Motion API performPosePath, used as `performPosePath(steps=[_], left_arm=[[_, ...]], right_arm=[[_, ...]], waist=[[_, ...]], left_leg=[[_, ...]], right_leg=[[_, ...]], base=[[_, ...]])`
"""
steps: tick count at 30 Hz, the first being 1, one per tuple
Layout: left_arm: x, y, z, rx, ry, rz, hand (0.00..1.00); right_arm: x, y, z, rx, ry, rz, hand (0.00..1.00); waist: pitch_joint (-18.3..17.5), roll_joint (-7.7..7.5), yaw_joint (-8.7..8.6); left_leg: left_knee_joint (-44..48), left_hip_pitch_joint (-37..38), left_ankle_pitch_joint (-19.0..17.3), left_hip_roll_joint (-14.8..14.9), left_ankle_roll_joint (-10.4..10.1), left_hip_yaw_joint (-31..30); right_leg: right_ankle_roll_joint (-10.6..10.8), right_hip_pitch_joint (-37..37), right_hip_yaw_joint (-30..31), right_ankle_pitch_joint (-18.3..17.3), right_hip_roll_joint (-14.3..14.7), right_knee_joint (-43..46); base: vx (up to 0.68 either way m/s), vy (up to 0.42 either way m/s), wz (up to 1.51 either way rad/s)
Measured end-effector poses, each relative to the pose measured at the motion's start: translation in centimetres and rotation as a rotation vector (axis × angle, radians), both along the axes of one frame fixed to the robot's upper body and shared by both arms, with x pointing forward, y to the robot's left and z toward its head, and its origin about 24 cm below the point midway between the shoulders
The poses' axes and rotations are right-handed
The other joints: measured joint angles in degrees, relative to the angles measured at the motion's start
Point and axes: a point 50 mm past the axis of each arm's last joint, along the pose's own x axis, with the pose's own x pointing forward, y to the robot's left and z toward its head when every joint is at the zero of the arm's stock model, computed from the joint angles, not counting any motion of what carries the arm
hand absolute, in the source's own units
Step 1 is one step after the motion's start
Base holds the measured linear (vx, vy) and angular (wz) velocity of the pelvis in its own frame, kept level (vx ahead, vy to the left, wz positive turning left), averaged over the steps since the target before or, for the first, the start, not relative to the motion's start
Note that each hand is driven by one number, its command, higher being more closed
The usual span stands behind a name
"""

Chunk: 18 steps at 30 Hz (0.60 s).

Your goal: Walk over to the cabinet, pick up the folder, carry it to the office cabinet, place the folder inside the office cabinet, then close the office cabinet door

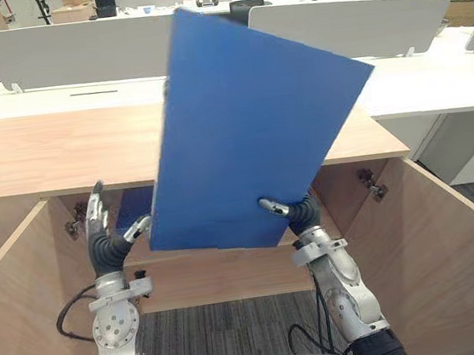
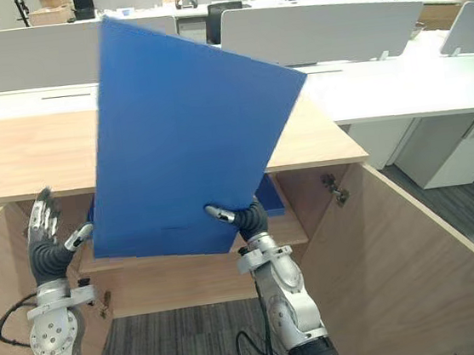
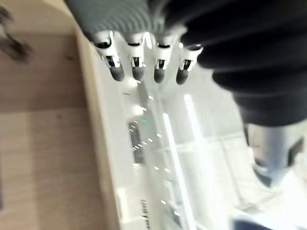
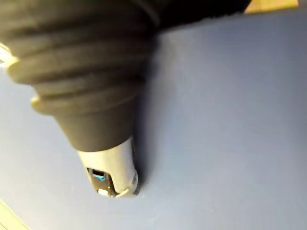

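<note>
A large blue folder point(image 1: 253, 133) stands tilted upright in front of the open wooden cabinet point(image 1: 46, 152). My right hand point(image 1: 297, 212) is shut on the folder's lower right corner, its thumb point(image 4: 110, 177) pressed flat on the blue cover point(image 4: 230, 120). At the folder's lower left edge my left hand point(image 1: 102, 236) is open, fingers point(image 3: 136, 67) straight and pointing up, the thumb close to that edge. I cannot tell whether the thumb touches it. The folder hides most of the cabinet's inside.
Both cabinet doors stand open, left door point(image 1: 16, 305) and right door point(image 1: 450, 247). Another blue item point(image 2: 269, 198) lies on the inner shelf point(image 1: 222, 269). White desks with dividers point(image 1: 77, 54) stand behind the cabinet. Grey carpet point(image 1: 221, 342) lies below.
</note>
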Motion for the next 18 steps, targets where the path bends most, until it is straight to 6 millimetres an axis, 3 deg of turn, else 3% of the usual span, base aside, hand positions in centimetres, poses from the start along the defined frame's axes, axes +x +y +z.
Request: performPosePath(steps=[3,8,18], left_arm=[[-1.2,1.2,-2.1,-0.006,0.120,0.060,0.00],[-4.2,2.7,-8.1,-0.067,0.431,0.148,0.00],[-10.0,1.7,-16.0,-0.155,0.894,0.148,0.00]], right_arm=[[-0.2,-0.9,0.5,0.009,-0.032,-0.055,1.00],[-0.6,-2.0,0.0,-0.059,-0.005,-0.138,1.00],[-1.1,-2.1,-1.3,-0.193,0.054,-0.174,1.00]], waist=[[0.09,0.13,-0.09],[0.26,0.14,0.07],[2.01,-0.15,0.02]], left_leg=[[0.00,-0.02,-0.04,0.00,-0.03,0.03],[0.00,-0.10,-0.23,0.08,-0.27,-0.03],[0.01,-0.14,-0.57,0.16,-0.34,-0.25]], right_leg=[[-0.03,0.01,-0.01,-0.03,0.00,-0.10],[-0.21,0.01,-0.18,-0.14,0.02,-0.14],[-0.37,0.42,-0.40,-0.11,0.07,-0.73]], base=[[0.00,0.000,0.00],[0.00,0.000,0.00],[0.00,-0.001,0.01]])
